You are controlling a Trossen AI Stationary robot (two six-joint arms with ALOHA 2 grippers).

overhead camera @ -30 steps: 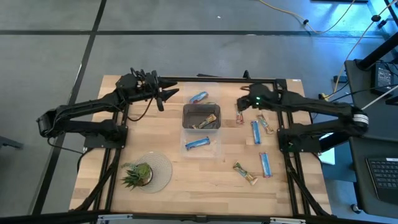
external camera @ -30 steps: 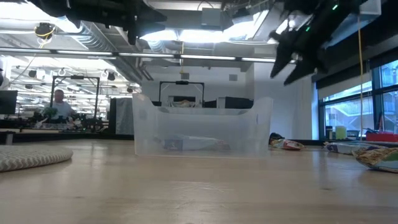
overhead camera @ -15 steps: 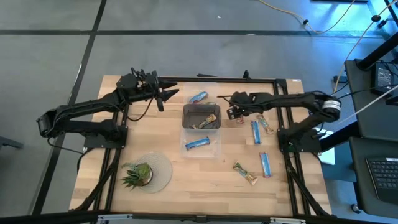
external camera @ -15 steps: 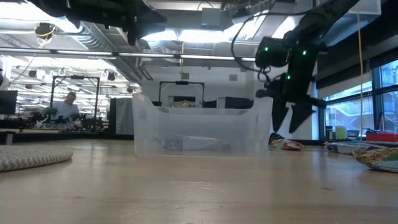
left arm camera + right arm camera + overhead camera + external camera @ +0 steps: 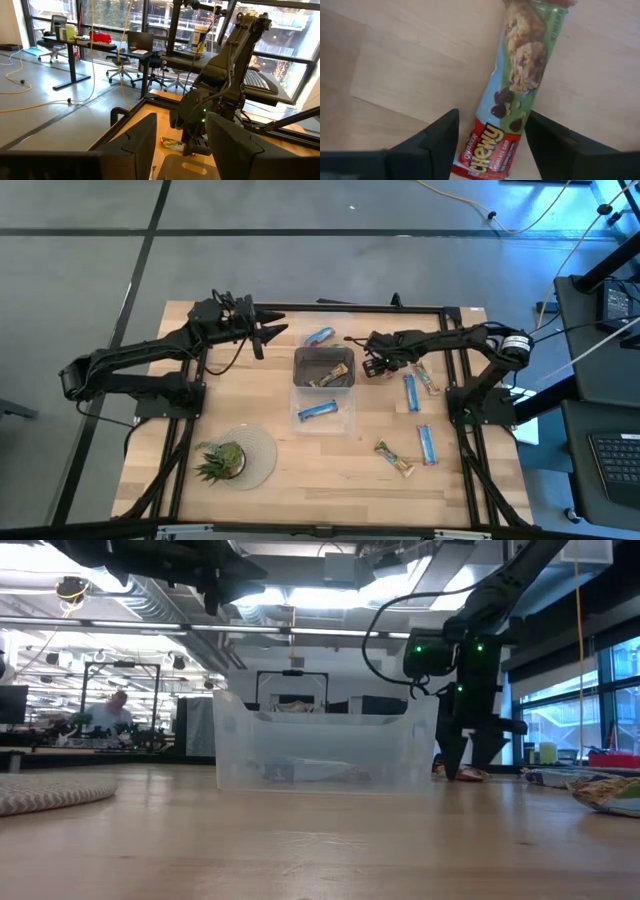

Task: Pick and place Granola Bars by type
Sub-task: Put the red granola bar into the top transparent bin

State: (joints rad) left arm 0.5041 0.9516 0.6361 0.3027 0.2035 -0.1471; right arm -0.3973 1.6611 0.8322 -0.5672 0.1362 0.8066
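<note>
A granola bar (image 5: pixel 520 75) in a red and green wrapper lies flat on the table just right of the clear bin (image 5: pixel 323 368). My right gripper (image 5: pixel 492 117) points down over the bar's red end, open, one finger on each side; the low view shows its tips (image 5: pixel 470 755) close above the table. My left gripper (image 5: pixel 272 333) hangs high over the table's far left, open and holding nothing (image 5: pixel 182 130). Other bars lie loose: blue ones (image 5: pixel 410 392) (image 5: pixel 427 444) (image 5: pixel 320 336), brown ones (image 5: pixel 428 378) (image 5: pixel 395 460), and some inside the bin. My right gripper comes from above with its fingers across the bar's red end (image 5: pixel 487 150). A strip of table shows between one finger (image 5: pixel 440 140) and the wrapper. The other finger (image 5: pixel 555 142) meets the wrapper's edge; whether it touches, I cannot tell. The bar lies flat on the table.
A second clear container (image 5: pixel 325 412) with a blue bar stands nearer than the bin. A potted plant (image 5: pixel 222 460) on a round mat sits at the near left. Bare wood lies in the middle near the front edge (image 5: pixel 320 480).
My right gripper has come down from high above the table to the bar beside the bin, moving a little toward the bin, and has tipped from slanting to pointing nearly straight down.
</note>
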